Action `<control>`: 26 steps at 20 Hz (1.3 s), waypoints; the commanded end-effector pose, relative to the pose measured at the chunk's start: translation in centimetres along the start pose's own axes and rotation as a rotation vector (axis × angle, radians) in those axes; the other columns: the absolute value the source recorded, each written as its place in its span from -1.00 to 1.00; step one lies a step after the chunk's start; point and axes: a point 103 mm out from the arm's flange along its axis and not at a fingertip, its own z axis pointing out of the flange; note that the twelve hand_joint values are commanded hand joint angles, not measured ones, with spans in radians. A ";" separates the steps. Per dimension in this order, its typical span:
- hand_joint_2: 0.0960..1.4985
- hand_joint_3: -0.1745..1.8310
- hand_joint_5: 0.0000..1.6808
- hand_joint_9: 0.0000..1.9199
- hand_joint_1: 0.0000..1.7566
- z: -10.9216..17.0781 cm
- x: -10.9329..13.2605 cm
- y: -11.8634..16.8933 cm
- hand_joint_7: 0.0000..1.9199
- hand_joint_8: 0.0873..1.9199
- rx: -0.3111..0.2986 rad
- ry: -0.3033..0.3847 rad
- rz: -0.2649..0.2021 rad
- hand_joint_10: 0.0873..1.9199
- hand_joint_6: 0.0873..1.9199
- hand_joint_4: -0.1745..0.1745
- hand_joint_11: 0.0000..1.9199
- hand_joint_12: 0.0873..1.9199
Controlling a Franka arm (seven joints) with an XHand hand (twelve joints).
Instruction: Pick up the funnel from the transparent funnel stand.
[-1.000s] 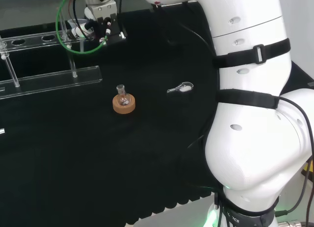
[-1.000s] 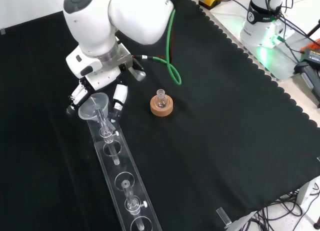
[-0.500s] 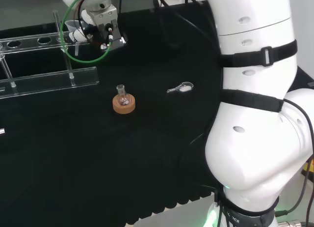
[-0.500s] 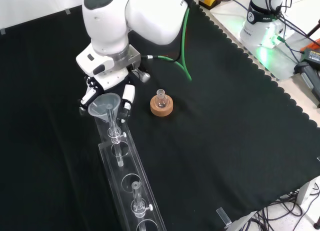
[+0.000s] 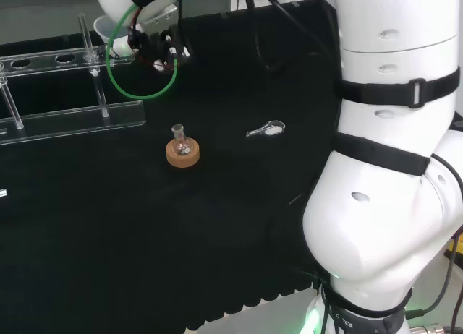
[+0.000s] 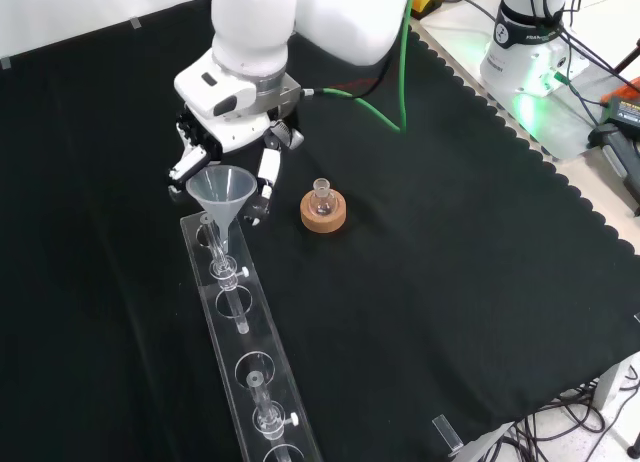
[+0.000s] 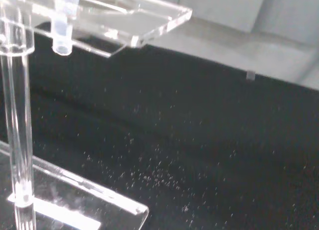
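Holding the funnel (image 6: pixel 222 187) between curled fingers (image 6: pixel 267 171) and thumb, the hand (image 6: pixel 228 157) sits at the far end of the clear stand (image 6: pixel 262 382) in the front view, with the funnel's cone raised above the top plate and its stem pointing down toward the end hole. Whether the stem tip is fully out of that hole cannot be told from the front view. In the head view the funnel's cone (image 5: pixel 116 28) shows at the far left, just left of the hand (image 5: pixel 155 45), above the stand's (image 5: pixel 72 117) top rail.

To the right of the hand in the front view, a small flask (image 6: pixel 322 194) stands upright in a cork ring (image 6: pixel 323 213), apart from the stand. A small spoon (image 5: pixel 265 129) lies on the cloth (image 5: pixel 145 240) farther right in the head view, well apart from both.

The main risk is the stem catching the rim of the hole if the hand moves sideways before lifting clear; that could tip or drag the light stand, or twist the funnel out of the fingers. A sideways swing to the right in the front view could also clip the flask.
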 end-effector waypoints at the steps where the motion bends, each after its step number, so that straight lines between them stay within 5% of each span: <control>1: 0.07 -0.78 -0.11 0.86 -0.24 -4.1 -0.7 0.8 0.48 0.02 -0.068 -0.014 0.011 -0.15 0.14 -1.00 1.00 0.10; 5: 0.02 -0.79 0.01 0.89 -0.14 -8.8 -2.9 -0.1 0.53 -0.02 -0.074 -0.055 0.057 -0.15 0.10 -1.00 1.00 0.12; 11: 0.02 -0.79 0.14 0.92 -0.05 -15.6 -4.7 -5.2 0.56 -0.04 0.016 -0.071 -0.015 -0.17 0.00 -1.00 1.00 0.15; 15: 0.03 -0.79 0.20 0.93 -0.04 -17.9 -5.8 -8.7 0.57 -0.06 0.075 -0.105 0.021 -0.17 -0.04 -1.00 1.00 0.17; 16: 0.03 -0.79 0.21 0.94 -0.04 -18.3 -5.6 -9.7 0.58 -0.06 0.075 -0.105 -0.017 -0.17 -0.05 -1.00 1.00 0.17; 19: 0.03 -0.79 0.24 0.95 -0.03 -18.5 -5.4 -12.2 0.58 -0.07 0.111 -0.144 0.031 -0.17 -0.06 -1.00 1.00 0.17; 24: 0.03 -0.78 0.27 0.96 -0.03 -17.3 -6.5 -17.6 0.60 -0.08 0.140 -0.121 -0.047 -0.17 -0.07 -1.00 1.00 0.18; 26: 0.03 -0.78 0.28 0.96 -0.03 -17.2 -8.1 -19.9 0.60 -0.08 0.127 -0.072 -0.154 -0.17 -0.07 -1.00 1.00 0.18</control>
